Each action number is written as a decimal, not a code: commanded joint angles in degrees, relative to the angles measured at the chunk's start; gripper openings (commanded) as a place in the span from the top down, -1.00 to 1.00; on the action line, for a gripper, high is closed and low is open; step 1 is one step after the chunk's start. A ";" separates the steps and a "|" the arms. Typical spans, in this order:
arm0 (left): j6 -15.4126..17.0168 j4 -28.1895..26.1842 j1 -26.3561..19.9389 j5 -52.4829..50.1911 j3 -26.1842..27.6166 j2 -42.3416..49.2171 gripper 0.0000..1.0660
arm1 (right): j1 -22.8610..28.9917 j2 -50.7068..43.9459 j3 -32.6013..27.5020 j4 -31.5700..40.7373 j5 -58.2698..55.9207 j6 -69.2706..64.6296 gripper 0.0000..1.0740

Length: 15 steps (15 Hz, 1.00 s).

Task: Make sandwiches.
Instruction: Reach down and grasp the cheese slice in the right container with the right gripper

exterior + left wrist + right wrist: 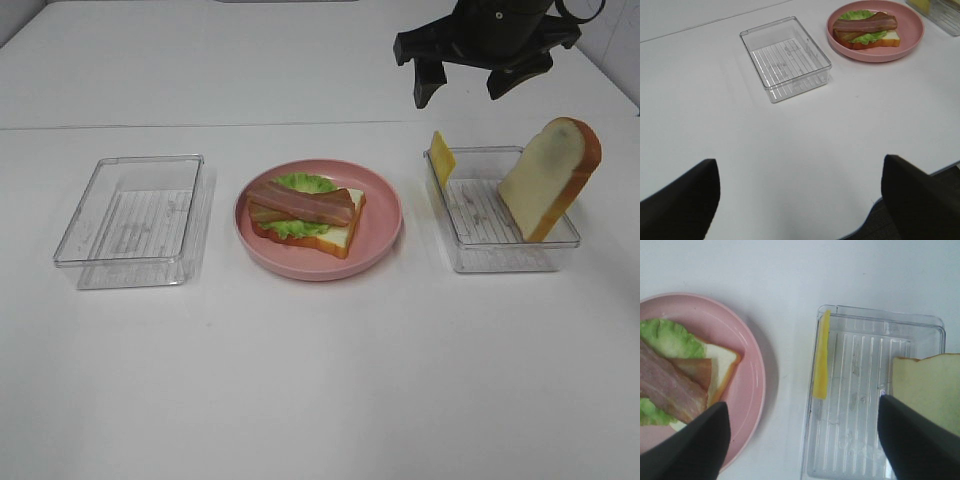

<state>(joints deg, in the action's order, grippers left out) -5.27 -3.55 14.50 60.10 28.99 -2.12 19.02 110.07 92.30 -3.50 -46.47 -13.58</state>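
the sandwich (pixel 305 212) is half built and lies open-faced in the middle of the pink plate (pixel 385 215), at the centre of the table (pixel 320 380). its lower bread slice (pixel 340 238) lies flat, with ruffled lettuce (pixel 300 183) on it and bacon (pixel 300 203) laid across the top. it looks like two strips, though the overlap makes that hard to be sure of. the missing parts wait in the clear tray (pixel 500 262) just to the right of the plate. the yellow cheese slice (pixel 441 157) stands on edge against the wall nearest the plate, and the second bread slice (pixel 550 178) leans on the opposite wall. another clear tray (pixel 130 215) sits on the plate's other side with nothing visible in it.

the right gripper (pixel 462 88) hangs above the far side of the parts tray, jaws spread wide and carrying nothing. its wrist camera looks down on the cheese and the plate's edge. the left gripper (pixel 800 200) is likewise wide apart and unloaded, held back over the near table, well away from everything.

the cheese seems next, and that pick is the risky one. the slice is thin and sits tight to the wall, so a finger coming down could land on the rim or knock the slice flat onto the tray floor. it could also drag the light tray into the plate. the leaning bread could topple if the tray is jolted. laid on the uneven bacon, cheese released off-centre may slide off.
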 commanded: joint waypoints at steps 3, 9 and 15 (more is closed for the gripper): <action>0.40 -0.17 0.11 -0.52 -0.29 0.29 -0.55 | -1.20 3.15 0.17 2.92 4.01 2.18 -0.41; 0.40 -0.17 0.11 -0.52 -0.29 0.29 -0.55 | -1.20 8.71 0.17 -1.09 8.82 2.23 -0.12; 0.40 -0.17 0.11 -0.52 -0.29 0.29 -0.55 | -1.20 11.57 0.17 -4.41 11.52 -0.86 -0.08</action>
<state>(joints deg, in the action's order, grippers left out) -5.27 -3.55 14.50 60.10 28.99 -2.12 17.99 121.70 92.30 -6.93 -35.75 -13.58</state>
